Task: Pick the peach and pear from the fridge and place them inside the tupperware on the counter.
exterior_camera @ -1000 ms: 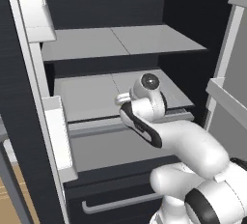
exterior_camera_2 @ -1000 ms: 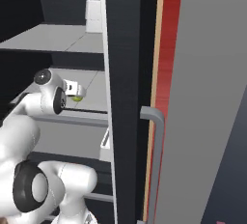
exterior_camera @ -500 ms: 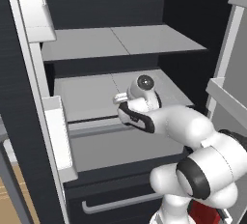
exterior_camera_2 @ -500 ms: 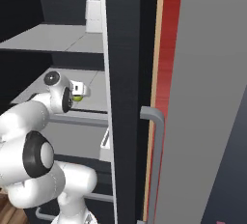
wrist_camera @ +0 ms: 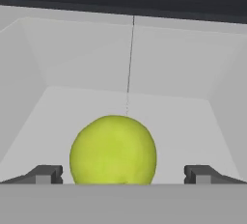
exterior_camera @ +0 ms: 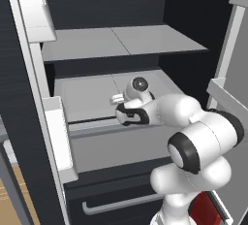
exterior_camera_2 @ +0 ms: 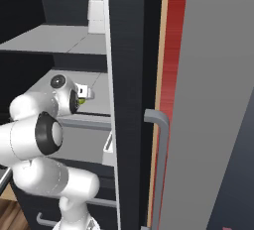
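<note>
Early in the task, we judge: our pincer point(wrist_camera: 120, 175), fingers spread apart, straddles the pear point(wrist_camera: 113, 150) resting on the fridge point(exterior_camera: 121, 44) lower shelf, not yet clamped; both fruits remain to be moved.

A home kitchen, rendered. A tall black fridge point(exterior_camera: 121, 44) stands open, with grey shelves and, below them, a dark drawer with a grey bar handle. White bins hang on its doors at both sides. A pear point(wrist_camera: 113, 150) lies on a grey shelf inside. Wood flooring shows at the fridge's foot.
</note>
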### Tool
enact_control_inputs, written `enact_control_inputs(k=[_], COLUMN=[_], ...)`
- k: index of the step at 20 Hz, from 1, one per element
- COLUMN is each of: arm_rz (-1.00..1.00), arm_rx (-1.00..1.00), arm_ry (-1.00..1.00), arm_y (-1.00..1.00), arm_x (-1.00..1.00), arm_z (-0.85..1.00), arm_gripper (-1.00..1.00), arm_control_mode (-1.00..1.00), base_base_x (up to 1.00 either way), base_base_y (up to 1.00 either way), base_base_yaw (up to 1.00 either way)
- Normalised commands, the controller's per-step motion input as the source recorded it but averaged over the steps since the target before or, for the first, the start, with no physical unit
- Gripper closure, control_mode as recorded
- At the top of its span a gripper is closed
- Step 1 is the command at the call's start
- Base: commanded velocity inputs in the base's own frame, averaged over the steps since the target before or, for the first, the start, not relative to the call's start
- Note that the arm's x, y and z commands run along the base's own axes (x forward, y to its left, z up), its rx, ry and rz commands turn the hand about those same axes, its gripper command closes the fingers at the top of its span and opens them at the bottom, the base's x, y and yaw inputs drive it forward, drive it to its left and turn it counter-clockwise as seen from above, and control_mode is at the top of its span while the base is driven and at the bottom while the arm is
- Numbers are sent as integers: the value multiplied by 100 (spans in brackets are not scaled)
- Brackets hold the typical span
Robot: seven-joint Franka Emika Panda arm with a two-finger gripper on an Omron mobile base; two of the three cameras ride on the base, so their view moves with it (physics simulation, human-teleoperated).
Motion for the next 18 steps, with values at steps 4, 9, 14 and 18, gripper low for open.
enact_control_inputs(k=[4, 9, 14, 18], arm_rz=[-1, -1, -2, -2], arm_rx=[0, 0, 0, 0], arm_ry=[2, 2, 3, 3], arm_y=[17, 7, 0, 0], arm_x=[30, 18, 10, 17], arm_z=[-21, -30, -44, -42], arm_gripper=[-100, -100, 100, 100], arm_control_mode=[-100, -100, -100, -100], base_base_x=[0, 0, 0, 0], base_base_y=[0, 0, 0, 0], base_base_yaw=[0, 0, 0, 0])
